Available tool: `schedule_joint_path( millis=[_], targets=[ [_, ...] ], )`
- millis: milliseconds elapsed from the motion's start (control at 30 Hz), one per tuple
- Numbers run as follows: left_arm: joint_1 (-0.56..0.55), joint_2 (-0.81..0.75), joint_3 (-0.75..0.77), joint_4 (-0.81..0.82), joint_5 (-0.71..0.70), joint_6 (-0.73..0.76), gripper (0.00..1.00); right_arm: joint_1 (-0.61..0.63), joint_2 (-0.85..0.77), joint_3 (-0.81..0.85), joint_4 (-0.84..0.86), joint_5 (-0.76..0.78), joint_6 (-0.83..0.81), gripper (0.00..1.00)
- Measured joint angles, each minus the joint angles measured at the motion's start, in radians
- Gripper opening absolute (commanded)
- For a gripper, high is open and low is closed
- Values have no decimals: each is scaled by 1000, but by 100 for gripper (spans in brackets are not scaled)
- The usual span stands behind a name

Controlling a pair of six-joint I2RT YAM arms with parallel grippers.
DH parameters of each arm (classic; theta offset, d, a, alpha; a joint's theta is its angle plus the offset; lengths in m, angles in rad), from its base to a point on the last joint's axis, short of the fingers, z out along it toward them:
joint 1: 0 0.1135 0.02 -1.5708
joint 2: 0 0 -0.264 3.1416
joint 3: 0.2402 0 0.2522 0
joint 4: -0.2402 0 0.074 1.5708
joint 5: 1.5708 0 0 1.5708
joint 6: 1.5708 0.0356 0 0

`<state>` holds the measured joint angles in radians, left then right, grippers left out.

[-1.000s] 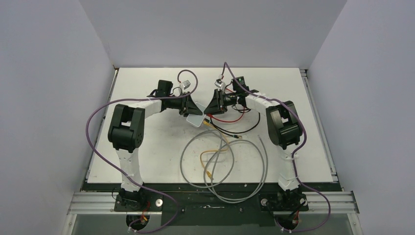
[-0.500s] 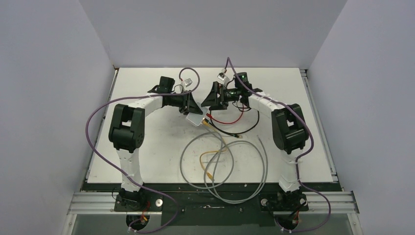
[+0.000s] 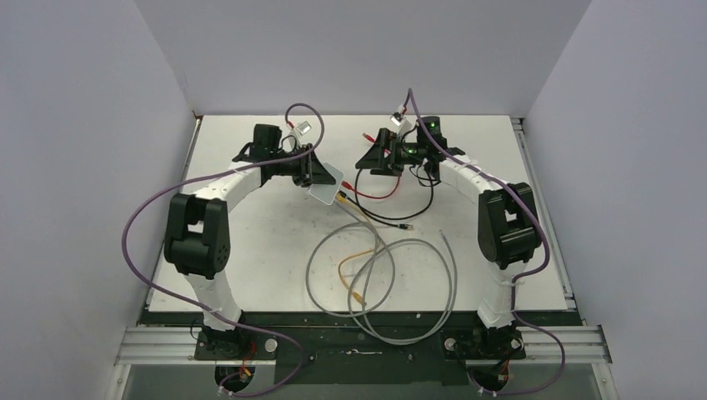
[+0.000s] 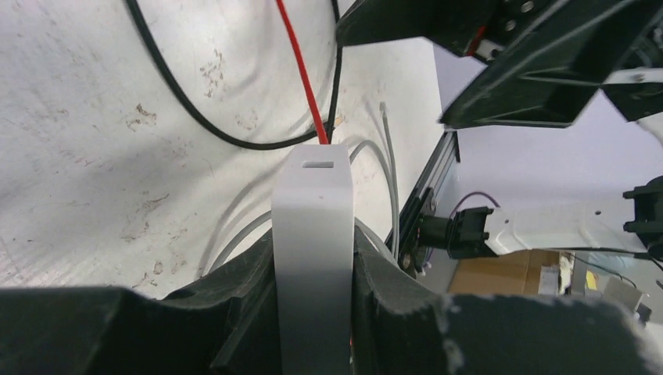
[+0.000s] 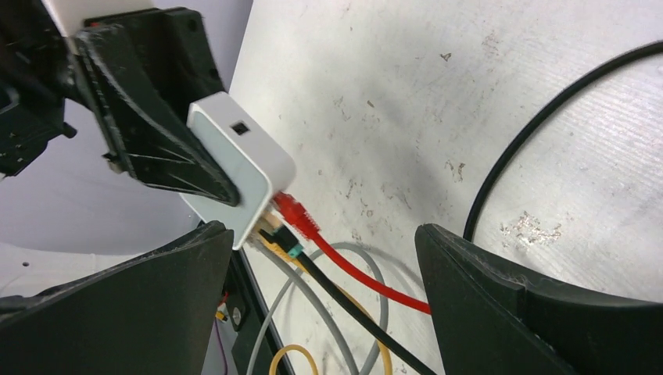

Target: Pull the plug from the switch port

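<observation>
The switch (image 3: pixel 325 182), a small light-grey box, is clamped edge-on between the black fingers (image 4: pixel 234 312) of my left gripper (image 4: pixel 313 312), lifted off the table. Its socket edge faces the right arm. A red plug (image 5: pixel 293 211) sits in one socket. Beside it are a black plug with a teal boot (image 5: pixel 288 250) and yellow and grey cables. My right gripper (image 5: pixel 328 305) stands wide open a short way from the sockets, touching no plug. In the top view it (image 3: pixel 373 156) is to the right of the switch.
Red cable (image 3: pixel 371 197) and black cable (image 3: pixel 417 212) trail from the switch across the white table (image 3: pixel 250 242). Grey cable (image 3: pixel 400 275) and yellow cable (image 3: pixel 358 267) lie looped near the front. Grey walls enclose the table on three sides.
The right gripper opened and drew back to the right, away from the switch. The left arm carried the switch back and to the left, still gripped.
</observation>
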<state>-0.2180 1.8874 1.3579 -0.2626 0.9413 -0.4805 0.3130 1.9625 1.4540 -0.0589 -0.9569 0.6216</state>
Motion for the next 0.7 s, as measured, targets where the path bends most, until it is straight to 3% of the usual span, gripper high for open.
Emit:
schedule_joint_path(
  millis=[300, 700],
  targets=[
    [17, -135, -78, 166, -59, -152, 0, 0, -10, -14, 2, 7, 0, 90],
    [30, -152, -208, 449, -38, -497, 0, 0, -11, -14, 33, 3, 28, 90]
  ],
)
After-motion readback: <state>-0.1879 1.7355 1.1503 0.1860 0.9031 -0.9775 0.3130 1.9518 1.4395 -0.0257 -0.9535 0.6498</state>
